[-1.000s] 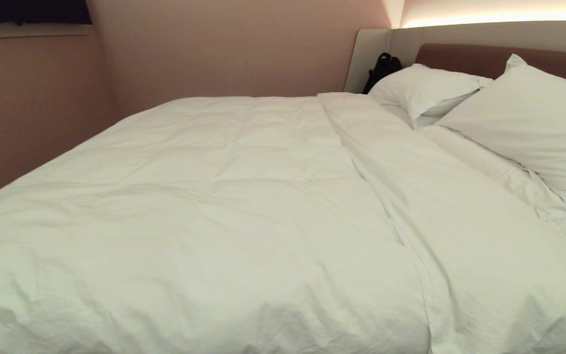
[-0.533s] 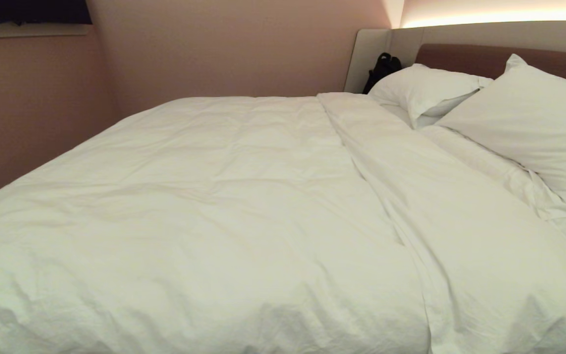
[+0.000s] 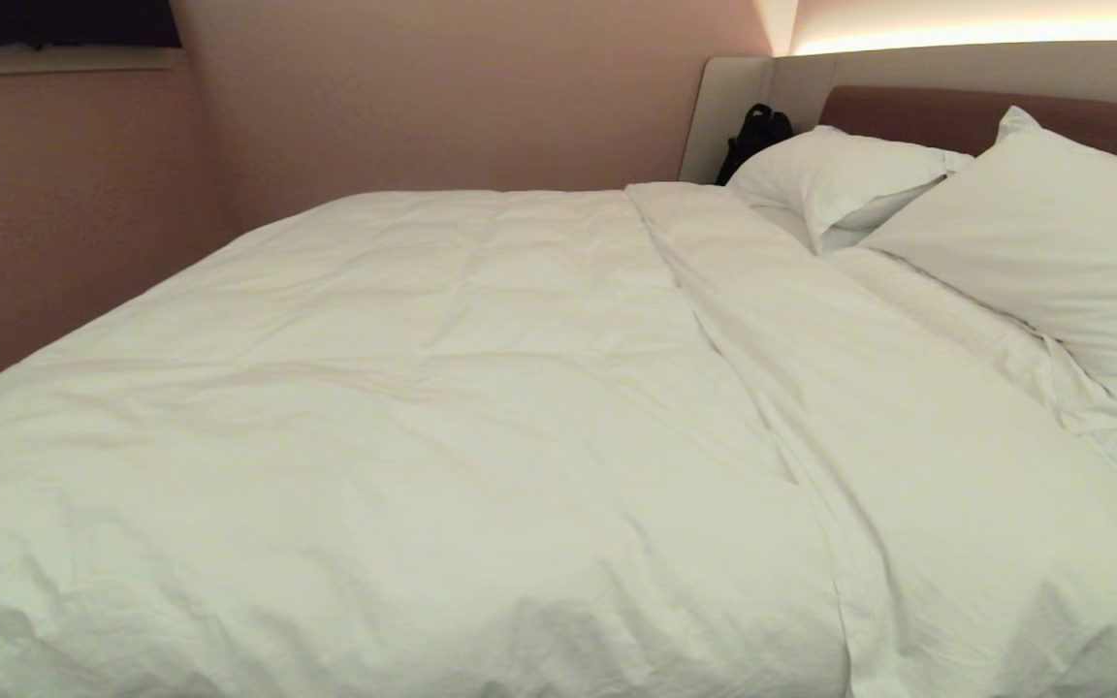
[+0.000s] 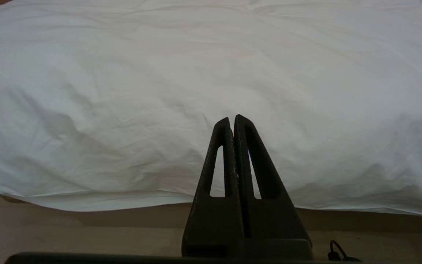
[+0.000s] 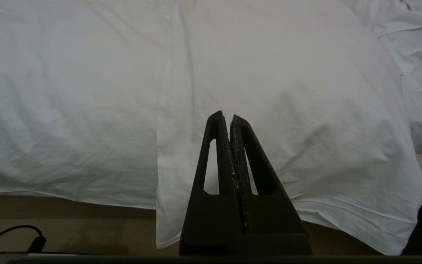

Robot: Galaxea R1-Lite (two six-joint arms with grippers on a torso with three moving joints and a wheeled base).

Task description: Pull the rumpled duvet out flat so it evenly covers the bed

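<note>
Nearest, the left gripper and right gripper each hang just short of the bed's near side, jaws clenched on nothing; neither arm shows in the head view. The duvet lies across the mattress, its near edge draping over the side and hiding the base. A folded-back band of duvet runs along the right part, covering whatever lies under it. Farther off, two pillows lean at the headboard, the right one cut off by the frame. A black object beside the far pillow is too dark to identify. No writing is legible
</note>
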